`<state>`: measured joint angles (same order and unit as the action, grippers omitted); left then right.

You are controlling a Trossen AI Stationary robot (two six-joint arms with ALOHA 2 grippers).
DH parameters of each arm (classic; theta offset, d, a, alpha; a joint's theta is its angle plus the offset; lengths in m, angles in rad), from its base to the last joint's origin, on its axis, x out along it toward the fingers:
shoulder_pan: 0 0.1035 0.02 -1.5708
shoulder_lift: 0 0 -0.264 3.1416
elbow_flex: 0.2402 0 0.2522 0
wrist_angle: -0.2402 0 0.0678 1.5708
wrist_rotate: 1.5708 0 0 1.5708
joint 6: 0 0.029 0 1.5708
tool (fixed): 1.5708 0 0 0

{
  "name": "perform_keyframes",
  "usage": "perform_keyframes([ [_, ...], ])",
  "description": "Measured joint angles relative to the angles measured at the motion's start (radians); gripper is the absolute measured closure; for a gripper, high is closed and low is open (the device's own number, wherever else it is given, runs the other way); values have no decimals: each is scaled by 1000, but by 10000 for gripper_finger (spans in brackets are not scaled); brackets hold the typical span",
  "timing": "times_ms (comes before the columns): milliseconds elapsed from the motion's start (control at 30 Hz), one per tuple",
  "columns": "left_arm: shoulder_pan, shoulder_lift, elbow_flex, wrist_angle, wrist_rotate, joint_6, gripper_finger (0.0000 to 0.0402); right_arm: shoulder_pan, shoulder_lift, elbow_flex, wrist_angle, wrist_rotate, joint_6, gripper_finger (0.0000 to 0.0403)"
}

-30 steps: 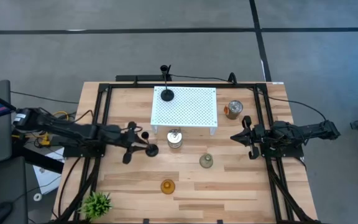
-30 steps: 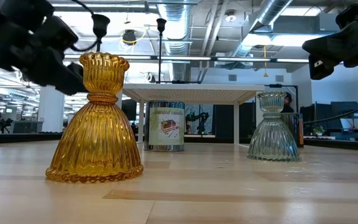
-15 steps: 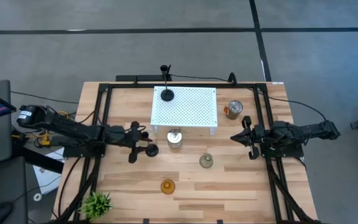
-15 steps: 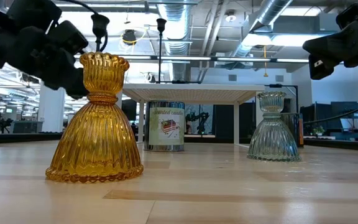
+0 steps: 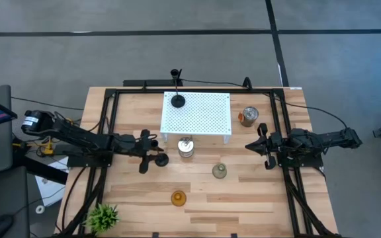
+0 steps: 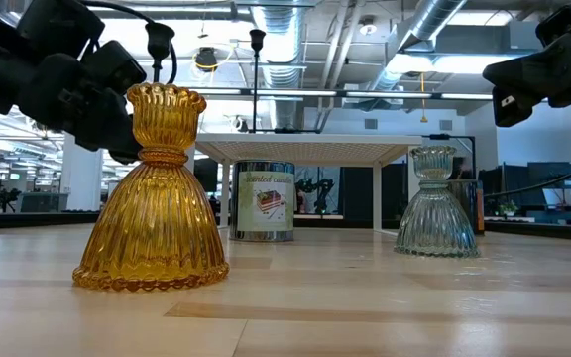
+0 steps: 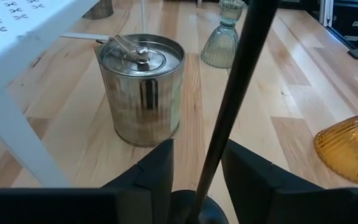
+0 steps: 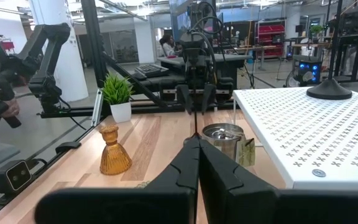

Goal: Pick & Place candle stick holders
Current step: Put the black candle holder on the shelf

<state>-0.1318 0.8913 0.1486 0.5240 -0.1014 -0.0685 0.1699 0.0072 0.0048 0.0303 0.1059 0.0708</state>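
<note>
Ribbed amber holder [image 6: 153, 193], pale-green ribbed holder [image 6: 437, 206], white perforated rack [image 5: 197, 114], seemingly silver tin [image 7: 142, 88].

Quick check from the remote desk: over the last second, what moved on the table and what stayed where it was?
The left gripper advanced toward the table's middle and now straddles the slim stem of the black candle holder; whether the pads grip it, I cannot tell. Unchanged: the right gripper, waiting shut on the right, the amber holder, the green holder, the tin, and the second black holder on the white rack.
</note>
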Motion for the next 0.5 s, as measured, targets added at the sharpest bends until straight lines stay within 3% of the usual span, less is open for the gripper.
perform_keyframes([
  [500,0,0,0,10,0,-55,365,0,0,0,0,0,0,403],
])
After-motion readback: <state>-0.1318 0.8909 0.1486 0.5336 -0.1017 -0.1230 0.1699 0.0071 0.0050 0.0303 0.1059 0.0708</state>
